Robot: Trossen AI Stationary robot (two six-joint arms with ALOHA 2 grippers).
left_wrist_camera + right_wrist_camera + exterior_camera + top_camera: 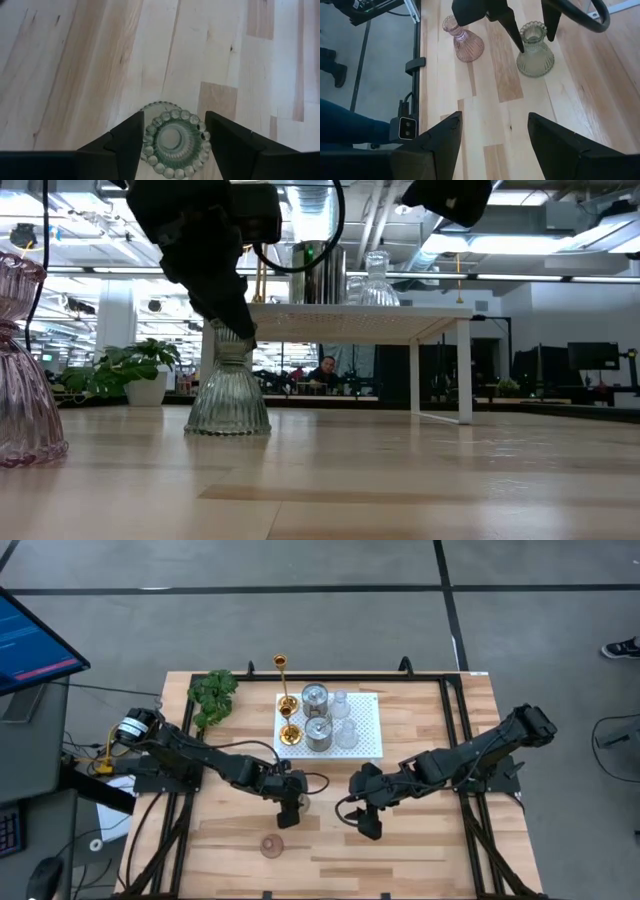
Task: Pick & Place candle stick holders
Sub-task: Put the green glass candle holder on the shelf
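- Greenish ribbed glass candle holder (535,50) stands upright on the wooden table (430,850), in front of the white perforated stand (365,745) and toward the table's near edge.
- Left gripper (172,137) hangs straight over this holder, its two dark fingers (127,142) on either side of the beaded rim; in the left wrist view slim gaps show between pads and glass, so the jaws are parted and not clamping it. The low view shows the base flat on the wood.
- Pinkish glass candle holder (464,41) stands upright on the table, nearer the front edge than the greenish one and apart from it.
- Right gripper (368,825) hovers above bare wood, beside the greenish holder on the side away from the leafy plant (212,695); its fingers are spread wide with nothing between them.
- On the white stand: two silvery cups (317,715), clear glass holders (343,720) beside them, and two gold holders (289,720), one tall and one shorter, along the stand's plant-side edge.
- Tall slender gold candlestick (281,670) stands on the stand, at its plant-side edge.
- Leafy plant sits at the far left corner, well apart from both grippers.
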